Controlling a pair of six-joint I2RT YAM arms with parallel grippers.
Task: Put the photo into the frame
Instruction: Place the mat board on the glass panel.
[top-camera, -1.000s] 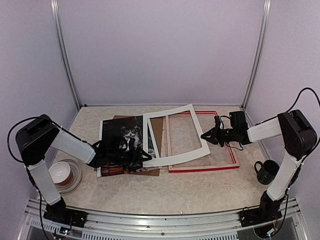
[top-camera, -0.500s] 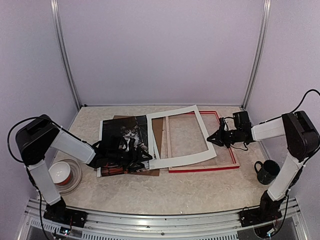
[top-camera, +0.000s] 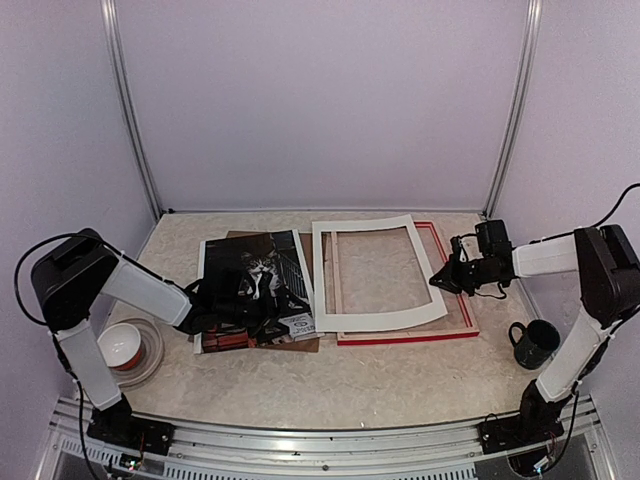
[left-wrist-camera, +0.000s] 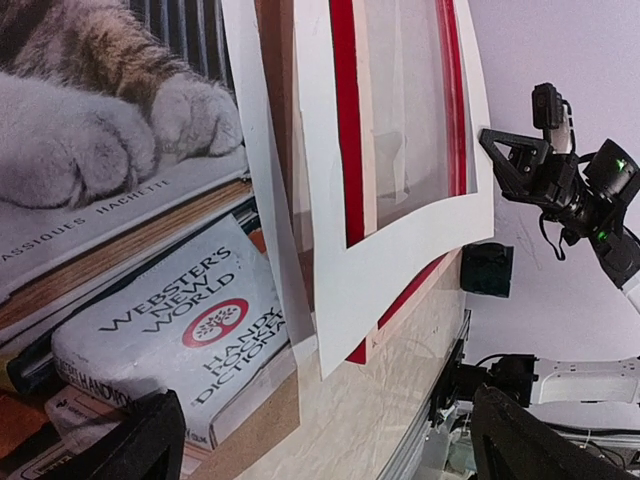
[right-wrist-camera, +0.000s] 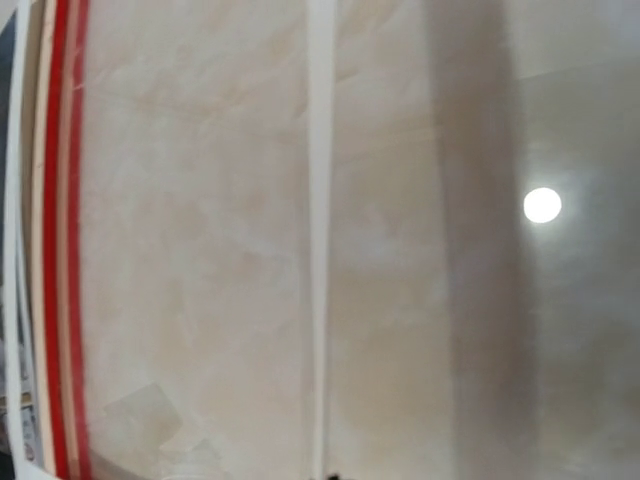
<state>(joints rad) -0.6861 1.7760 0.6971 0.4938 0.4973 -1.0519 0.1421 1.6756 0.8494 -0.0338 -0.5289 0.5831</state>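
- Two arms flank the frame (top-camera: 405, 337), which lies flat on the table with its red rails showing.
- Photo (top-camera: 255, 275) — outside the frame, just left of its left rail, lying on a brown board (left-wrist-camera: 268, 425).
- Mat (top-camera: 380, 320) — white, lying over most of the frame. Its near right corner bows up off the frame.
- Left gripper (left-wrist-camera: 325, 430) is left of the frame, low over the photo's near end. The jaws are spread wide with nothing between them.
- Right gripper (top-camera: 437, 282) is at the frame's right rail, jaws closed on the mat's right edge.
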